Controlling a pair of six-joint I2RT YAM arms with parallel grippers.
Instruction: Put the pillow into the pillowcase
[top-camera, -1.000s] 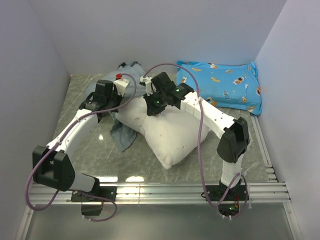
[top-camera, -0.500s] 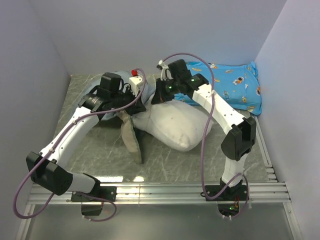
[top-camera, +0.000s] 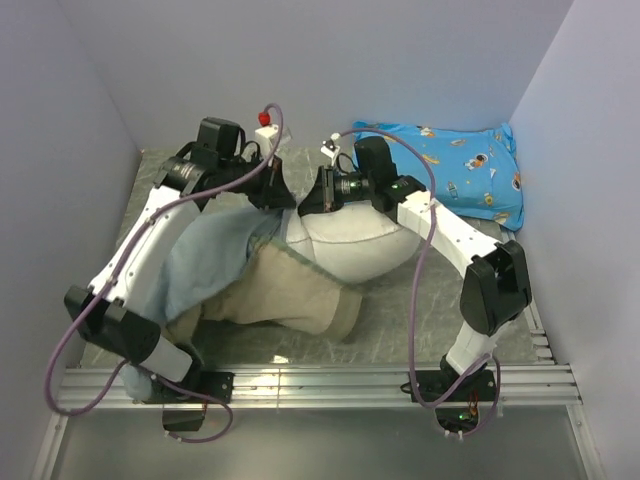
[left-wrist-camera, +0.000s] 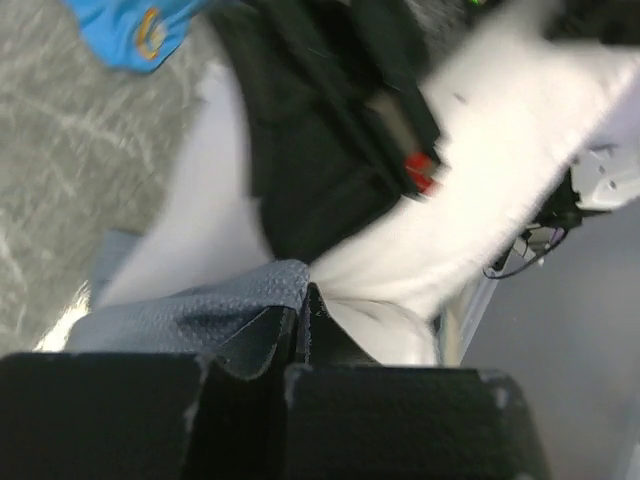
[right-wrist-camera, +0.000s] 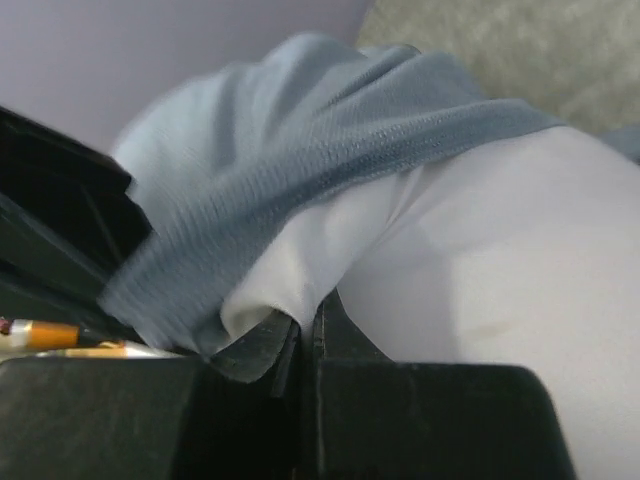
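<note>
The white pillow (top-camera: 355, 240) lies mid-table, its near-left part covered by the pillowcase. The pillowcase (top-camera: 215, 258) shows grey-blue on the left and tan (top-camera: 285, 295) toward the front. My left gripper (top-camera: 277, 192) is at the pillow's far-left end, shut on the pillowcase's grey-blue edge (left-wrist-camera: 200, 310); the fingertips meet in the left wrist view (left-wrist-camera: 302, 295). My right gripper (top-camera: 322, 197) is close beside it and, in the right wrist view (right-wrist-camera: 308, 322), is shut on a fold of the pillow (right-wrist-camera: 290, 270). Grey-blue pillowcase fabric (right-wrist-camera: 300, 130) drapes over that fold.
A bright blue cartoon-print cushion (top-camera: 445, 170) lies at the back right against the wall; a corner shows in the left wrist view (left-wrist-camera: 125, 30). Walls close in on three sides. An aluminium rail (top-camera: 330, 385) runs along the near edge.
Both grippers rose and came closer together. The pillowcase spread out over the pillow's near-left part, its tan face now showing. The pillow stayed mid-table.
</note>
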